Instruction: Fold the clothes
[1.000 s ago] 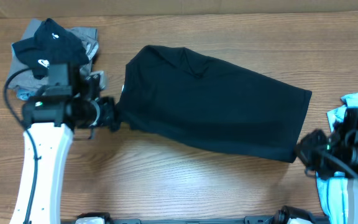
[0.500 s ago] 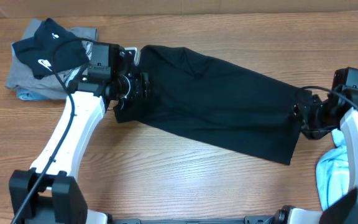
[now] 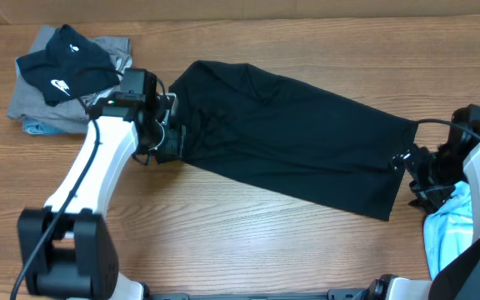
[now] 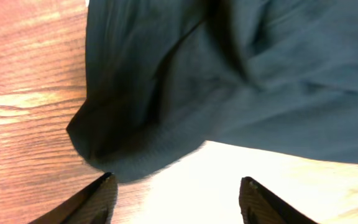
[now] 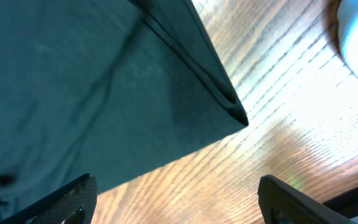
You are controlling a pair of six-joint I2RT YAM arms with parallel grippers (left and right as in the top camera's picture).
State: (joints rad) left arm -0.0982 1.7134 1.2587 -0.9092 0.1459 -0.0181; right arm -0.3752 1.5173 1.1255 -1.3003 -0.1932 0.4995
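Near R edge: light-blue cloth [image 3: 447,242]. Mid table [image 3: 223,250]: black T-shirt [image 3: 282,133] lies flat as a long slanted band. L gripper [image 3: 167,142] at its L end, R gripper [image 3: 408,171] at its R end, both spread wide, gripping nothing. Far L: swoosh garment [image 3: 61,67] on a pile.

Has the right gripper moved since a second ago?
Yes. The right gripper has gone from the black T-shirt's near corner toward the table's far edge.
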